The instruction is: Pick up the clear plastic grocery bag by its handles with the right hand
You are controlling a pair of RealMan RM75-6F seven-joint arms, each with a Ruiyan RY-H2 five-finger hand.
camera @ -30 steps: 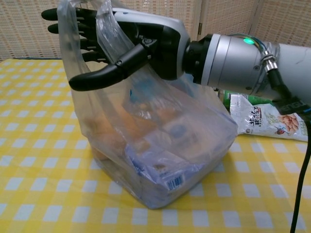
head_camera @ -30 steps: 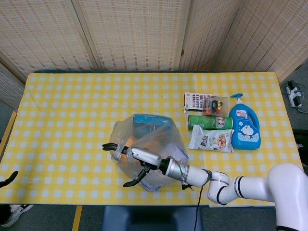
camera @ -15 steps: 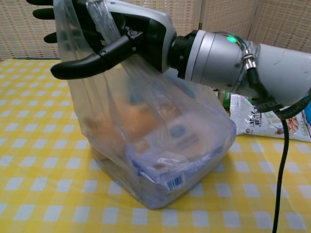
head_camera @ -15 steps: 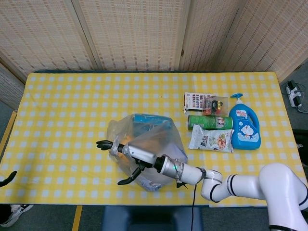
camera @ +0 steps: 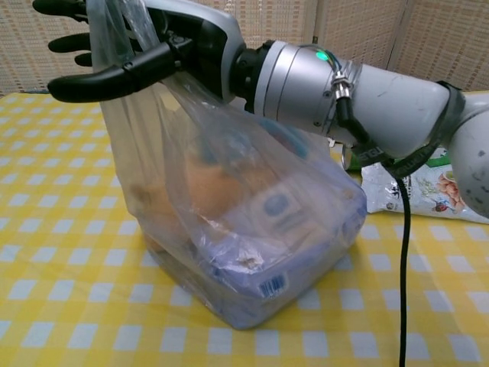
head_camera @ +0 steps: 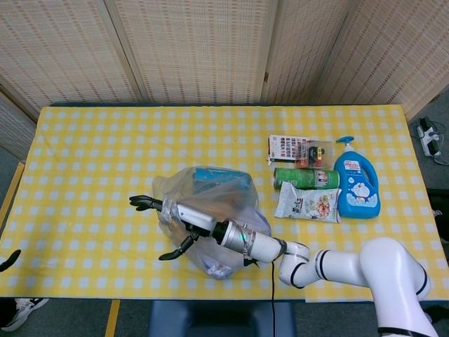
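Yellow checked worktop (head_camera: 84,154) carries the clear plastic grocery bag (camera: 252,229); our right robot hand (camera: 145,46) has its handles (camera: 114,30) hooked over spread fingers. Its base looks grounded, so lifting remains.

Right hand (head_camera: 184,220) through bag (head_camera: 214,210) handles

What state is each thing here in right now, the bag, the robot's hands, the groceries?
Clear plastic bag: full, bottom on the table, handles pulled up.
Right hand: through the handles, fingers spread.
Left hand: only a tip shows at the table edge.
Blue bottle: lying flat.
Green can: on its side.
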